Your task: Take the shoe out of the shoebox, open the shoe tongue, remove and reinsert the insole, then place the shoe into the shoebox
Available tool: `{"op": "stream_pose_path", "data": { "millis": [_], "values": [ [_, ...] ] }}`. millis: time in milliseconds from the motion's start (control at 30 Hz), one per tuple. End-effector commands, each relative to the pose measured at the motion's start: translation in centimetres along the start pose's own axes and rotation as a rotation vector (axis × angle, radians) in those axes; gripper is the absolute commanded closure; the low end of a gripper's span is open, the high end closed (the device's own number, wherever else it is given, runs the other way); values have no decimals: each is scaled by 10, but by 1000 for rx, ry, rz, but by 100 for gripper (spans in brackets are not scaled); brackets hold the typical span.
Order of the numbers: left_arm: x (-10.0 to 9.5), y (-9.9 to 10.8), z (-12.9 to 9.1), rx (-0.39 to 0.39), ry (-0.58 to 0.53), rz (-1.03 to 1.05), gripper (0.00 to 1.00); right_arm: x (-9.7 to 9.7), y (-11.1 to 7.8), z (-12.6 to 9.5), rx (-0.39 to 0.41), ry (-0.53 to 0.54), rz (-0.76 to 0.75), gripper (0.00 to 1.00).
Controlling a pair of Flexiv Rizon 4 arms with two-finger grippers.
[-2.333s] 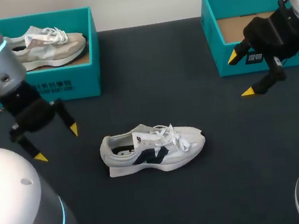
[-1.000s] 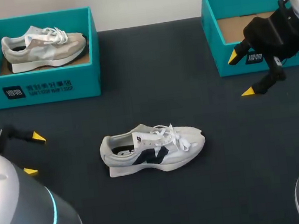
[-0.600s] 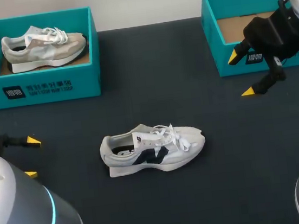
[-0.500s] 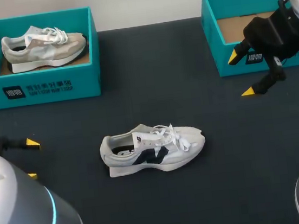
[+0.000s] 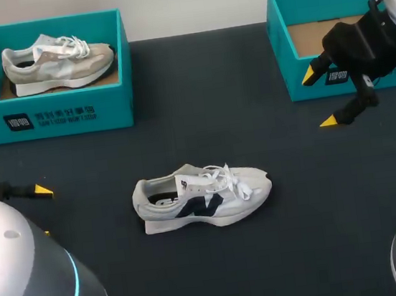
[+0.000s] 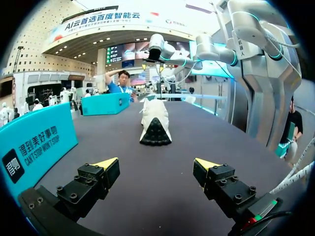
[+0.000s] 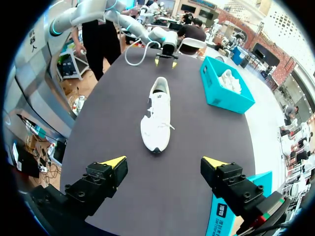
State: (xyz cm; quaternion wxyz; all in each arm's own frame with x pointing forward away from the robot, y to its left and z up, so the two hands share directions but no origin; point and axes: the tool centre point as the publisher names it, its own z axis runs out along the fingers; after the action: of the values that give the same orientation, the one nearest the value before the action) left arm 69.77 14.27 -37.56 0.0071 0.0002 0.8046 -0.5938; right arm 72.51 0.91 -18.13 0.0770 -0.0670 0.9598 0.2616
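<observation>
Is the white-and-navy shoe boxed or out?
Out: the shoe sits sole-down on the table, apart from the left shoebox and right shoebox.

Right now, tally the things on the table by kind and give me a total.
Shoes: 2, the white shoe lying loose and the beige shoe boxed.
Shoeboxes: 2, the left shoebox and the right shoebox.
Total: 4.

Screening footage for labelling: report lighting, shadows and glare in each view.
Head view: even light, the shoe throws only a thin shadow on the dark table, no glare; the left arm shell shows soft highlights. Left wrist view: table sheens paler toward the shoe. Right wrist view: shoe brightly, evenly lit, barely any shadow.
</observation>
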Motion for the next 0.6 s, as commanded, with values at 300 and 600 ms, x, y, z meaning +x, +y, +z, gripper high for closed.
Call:
{"op": "stream_pose_path", "data": {
  "millis": [300,600],
  "values": [
    [9,-4,36,-1,-91,-11,0,-1,0,2,2,2,1,0],
    [11,-13,71,0,-67,-22,0,-1,0,2,2,2,1,0]
  ]
}}
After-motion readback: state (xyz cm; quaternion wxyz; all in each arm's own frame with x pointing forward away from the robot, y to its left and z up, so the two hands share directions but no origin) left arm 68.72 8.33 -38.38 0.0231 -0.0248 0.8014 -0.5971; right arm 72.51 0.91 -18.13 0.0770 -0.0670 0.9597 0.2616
